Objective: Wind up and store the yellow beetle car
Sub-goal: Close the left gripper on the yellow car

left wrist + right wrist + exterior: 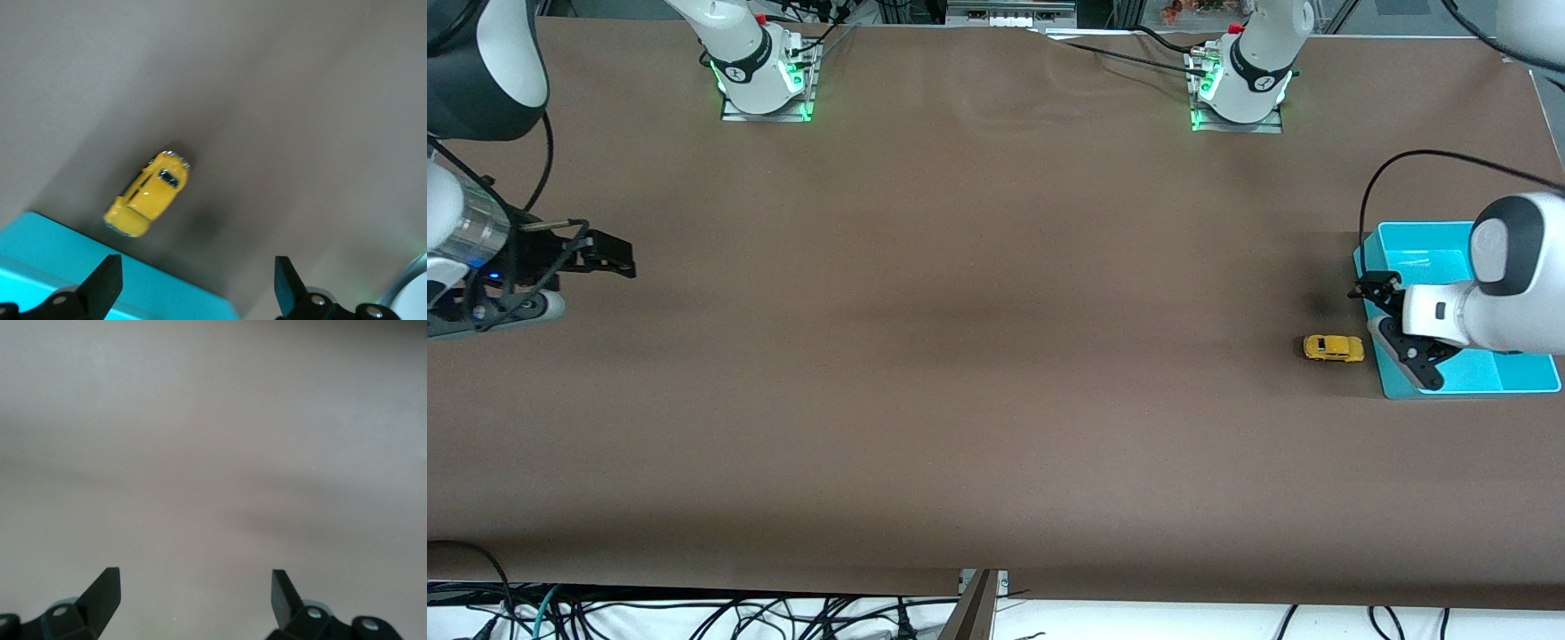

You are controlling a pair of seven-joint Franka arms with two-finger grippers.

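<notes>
The yellow beetle car point(1333, 348) stands on the brown table, just beside the teal tray point(1476, 378) toward the right arm's end. My left gripper point(1392, 327) hovers over the tray's edge closest to the car, open and empty. In the left wrist view the car point(148, 193) lies on the table past the tray's edge point(73, 257), clear of the left gripper point(197, 270). My right gripper point(615, 258) waits high over the table at the right arm's end, open and empty; its wrist view shows the right gripper point(195, 581) over bare table.
The two arm bases point(765, 76) point(1240, 84) stand along the table's edge farthest from the front camera. Cables hang below the table's near edge point(978, 582).
</notes>
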